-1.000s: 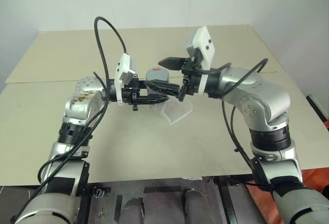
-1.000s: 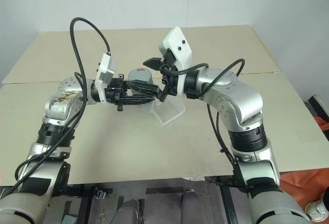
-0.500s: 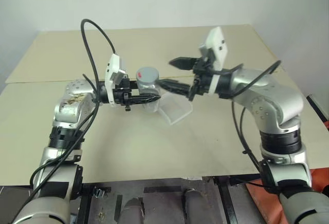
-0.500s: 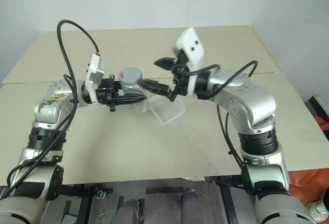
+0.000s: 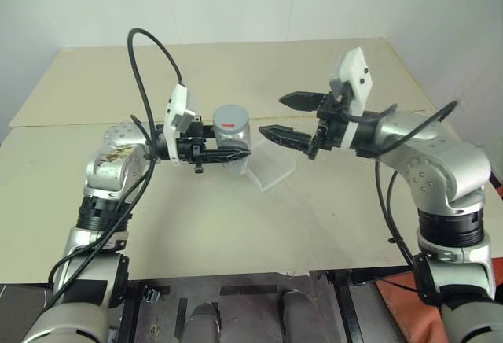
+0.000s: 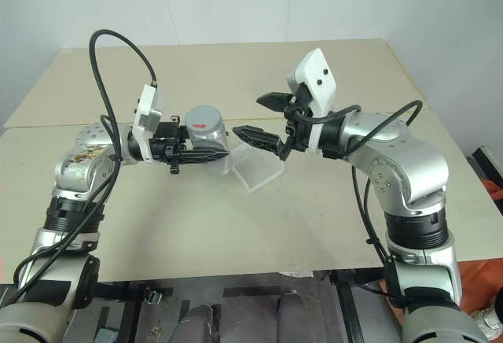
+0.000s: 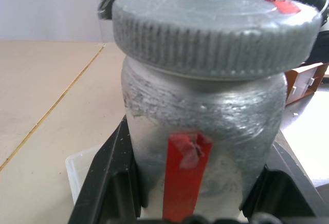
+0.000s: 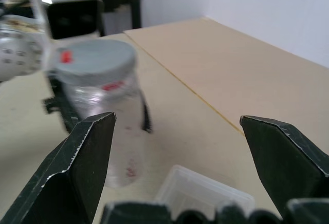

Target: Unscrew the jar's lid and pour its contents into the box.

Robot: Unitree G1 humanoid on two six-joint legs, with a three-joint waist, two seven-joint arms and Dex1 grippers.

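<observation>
the contents could be seen only faintly, as small reddish bits near the bottom, the jar (image 5: 230, 140) being clear and see-through with the lid (image 5: 231, 116) sitting on its mouth, ribbed round the rim with a small red mark on top. in the left wrist view the jar's base was cut off below the frame and a strip of red tape ran down its front over the pale label; the black fingers (image 7: 110, 183) pressed in on both sides of it. the left gripper (image 5: 236, 153) held the jar upright above the table (image 5: 236, 225), clamped tight round its body, pointing across toward the robot's right. part of the jar's lower half was hidden behind those fingers from the head views. the box (image 5: 273, 171) lay on the table just beside and below the jar, toward the robot's right, its clear walls hard to pick out against the pale surface; whether anything lay in it could not be told. in the right wrist view only a corner of the box (image 8: 203, 190) showed between the fingers, and the jar there was blurred. the right gripper (image 5: 284, 116) hung in the air to the right of the jar, apart from it, its two fingers spread wide with nothing between them, tips aimed at the lid. a black cable (image 5: 153, 60) looped up high from the left wrist, and another trailed under the right arm. a seam (image 5: 63, 124) ran across the table behind the arms, with white wall beyond.
</observation>
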